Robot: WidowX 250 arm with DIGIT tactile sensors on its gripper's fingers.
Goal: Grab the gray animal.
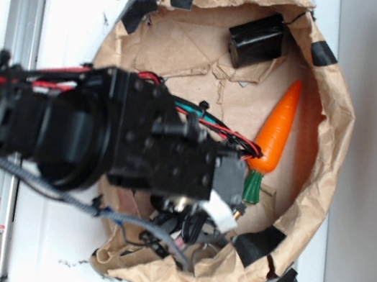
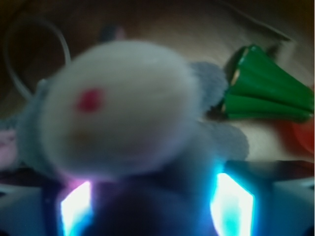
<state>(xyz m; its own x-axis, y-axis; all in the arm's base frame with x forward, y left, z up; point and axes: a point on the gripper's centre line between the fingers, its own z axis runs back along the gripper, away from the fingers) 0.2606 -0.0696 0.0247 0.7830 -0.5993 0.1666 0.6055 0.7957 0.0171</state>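
The gray animal [image 2: 123, 108] fills the wrist view, blurred and very close: pale whitish face, one pink eye, gray ears and body. Its dark body sits between my two glowing fingertips and touches both. My gripper [image 2: 152, 206] is still open around it. From the exterior view, the gripper [image 1: 191, 229] is low inside the brown paper bowl [image 1: 331, 137], at its near left part. The arm hides almost all of the toy there.
An orange carrot [image 1: 278, 131] with a green top [image 2: 266, 93] lies just right of the gripper. A black box [image 1: 257, 40] sits at the bowl's far side. Crumpled paper walls with black tape patches ring the bowl.
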